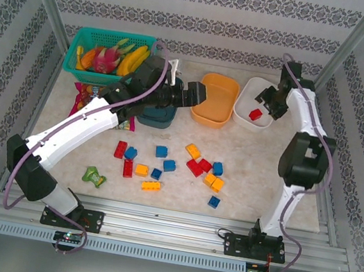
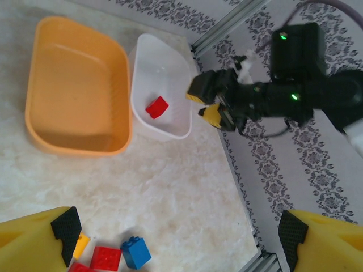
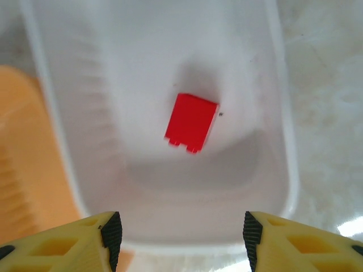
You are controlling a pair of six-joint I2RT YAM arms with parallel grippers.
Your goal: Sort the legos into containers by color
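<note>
- Nearest the arm bases, the loose legos [image 1: 195,167] lie scattered across the middle of the table in red, blue and yellow-orange, none yet sorted. A green toy figure [image 1: 94,176] sits off to their left.
- The left arm stretches diagonally from its near-left base to the far middle, its forearm passing over the teal tub [image 1: 155,121]. That tub is mostly covered, so I cannot tell whether it holds anything.
- The left gripper [image 1: 197,94] hangs just beside the left rim of the orange tub [image 1: 217,89]. Its fingers are spread wide with nothing between them, and the tub looks empty.
- The right arm stands with its elbow high at the right side, forearm reaching away and wrist turned down over the white tub [image 3: 286,130].
- The right gripper [image 3: 178,229] has its jaws parted and empty.
- The red brick [image 3: 191,122] lies on the white tub's floor below the fingers, clear of them.
- The drop looks finished. The gripper should probably lift straight up so the fingers clear the rim without dragging the light tub. It could then take a red brick at the pile's edge from above, without nudging its neighbours.
</note>
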